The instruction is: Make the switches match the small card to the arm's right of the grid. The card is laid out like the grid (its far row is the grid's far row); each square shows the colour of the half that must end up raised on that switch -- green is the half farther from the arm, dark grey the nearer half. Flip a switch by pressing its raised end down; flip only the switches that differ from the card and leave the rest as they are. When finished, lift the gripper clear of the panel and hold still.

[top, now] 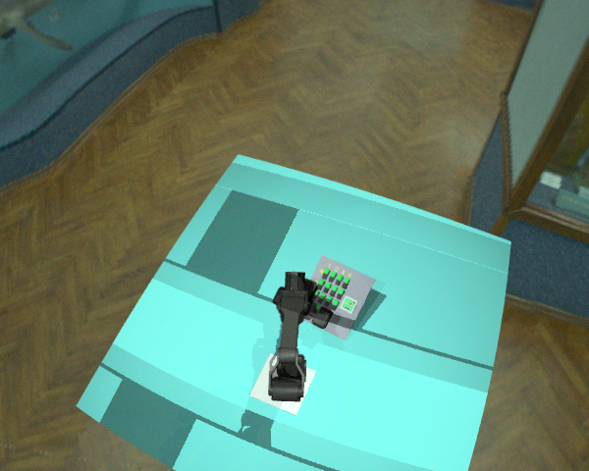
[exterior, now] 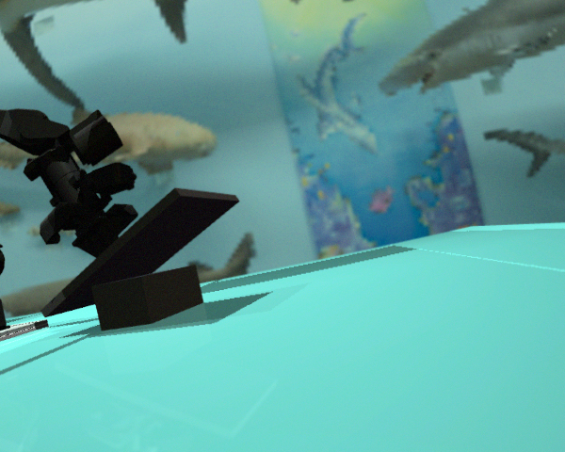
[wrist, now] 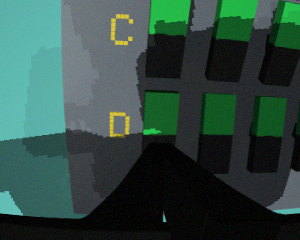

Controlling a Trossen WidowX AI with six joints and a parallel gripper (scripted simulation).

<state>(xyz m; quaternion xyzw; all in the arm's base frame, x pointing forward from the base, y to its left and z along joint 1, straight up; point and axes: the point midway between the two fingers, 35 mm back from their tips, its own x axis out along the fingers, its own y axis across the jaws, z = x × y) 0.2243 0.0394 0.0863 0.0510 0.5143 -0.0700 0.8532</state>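
The first switch [wrist: 161,116] in row D sits at the near left corner of the tilted panel [top: 358,298]. The gripper [wrist: 162,154], fingers closed and holding nothing, covers its dark near half.

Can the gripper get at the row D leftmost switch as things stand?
Probably yes. The shut gripper sits right at the near end of the row D leftmost switch, with nothing between them in the wrist view. Whether it is touching cannot be told.
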